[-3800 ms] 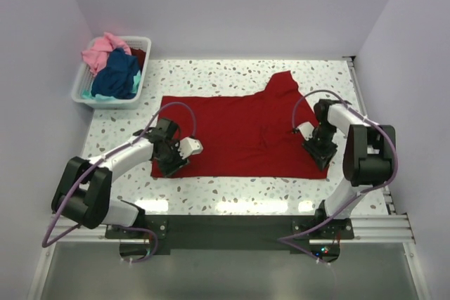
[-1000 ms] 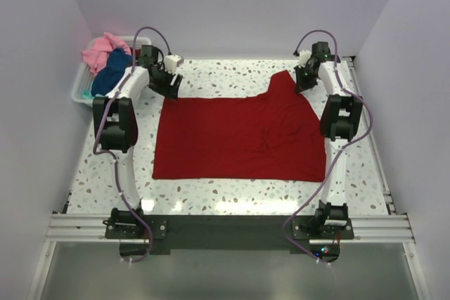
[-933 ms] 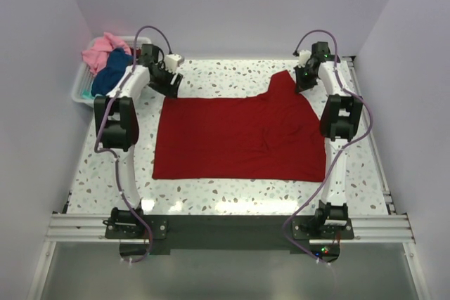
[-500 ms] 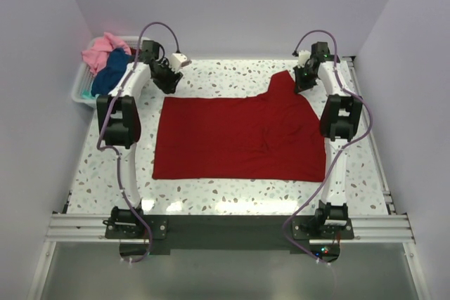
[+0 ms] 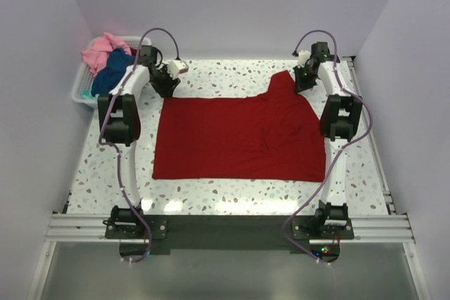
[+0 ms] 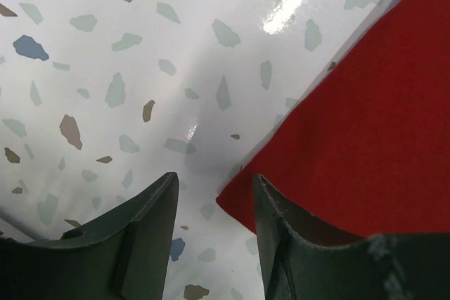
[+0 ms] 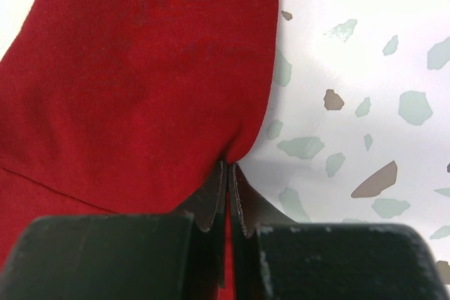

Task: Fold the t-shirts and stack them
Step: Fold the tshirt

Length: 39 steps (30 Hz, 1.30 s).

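Note:
A large deep red t-shirt [image 5: 239, 137] lies spread flat on the speckled table. My left gripper [image 5: 165, 83] is open just above its far left corner [image 6: 235, 198], which lies between the two fingers in the left wrist view. My right gripper [image 5: 303, 81] is shut on the right edge of the red sleeve [image 7: 232, 149] at the far right. Pink [image 5: 102, 48], navy [image 5: 112, 75] and teal shirts are heaped in the basket.
A white slatted basket [image 5: 81, 93] stands at the far left corner, close beside my left arm. The table's back edge and side walls are near both grippers. Bare speckled tabletop [image 5: 232, 72] lies behind the shirt.
Both arms have left the shirt's near corners and reached to its far edge. In the last second my left gripper lifted slightly and is still moving at the far left corner. The right is still.

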Each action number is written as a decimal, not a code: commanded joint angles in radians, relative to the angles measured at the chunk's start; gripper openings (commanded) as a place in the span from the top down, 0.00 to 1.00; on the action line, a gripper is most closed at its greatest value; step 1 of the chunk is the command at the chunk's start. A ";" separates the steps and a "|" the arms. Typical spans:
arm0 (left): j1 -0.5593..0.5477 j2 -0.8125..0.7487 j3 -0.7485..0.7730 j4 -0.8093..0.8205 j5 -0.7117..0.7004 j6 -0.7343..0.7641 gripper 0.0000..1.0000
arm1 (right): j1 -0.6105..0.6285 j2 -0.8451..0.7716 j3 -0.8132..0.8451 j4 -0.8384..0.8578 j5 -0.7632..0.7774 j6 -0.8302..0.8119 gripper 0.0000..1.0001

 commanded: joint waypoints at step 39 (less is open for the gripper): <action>0.070 -0.068 -0.069 0.069 0.173 -0.051 1.00 | 0.006 -0.133 0.000 -0.004 -0.014 0.021 1.00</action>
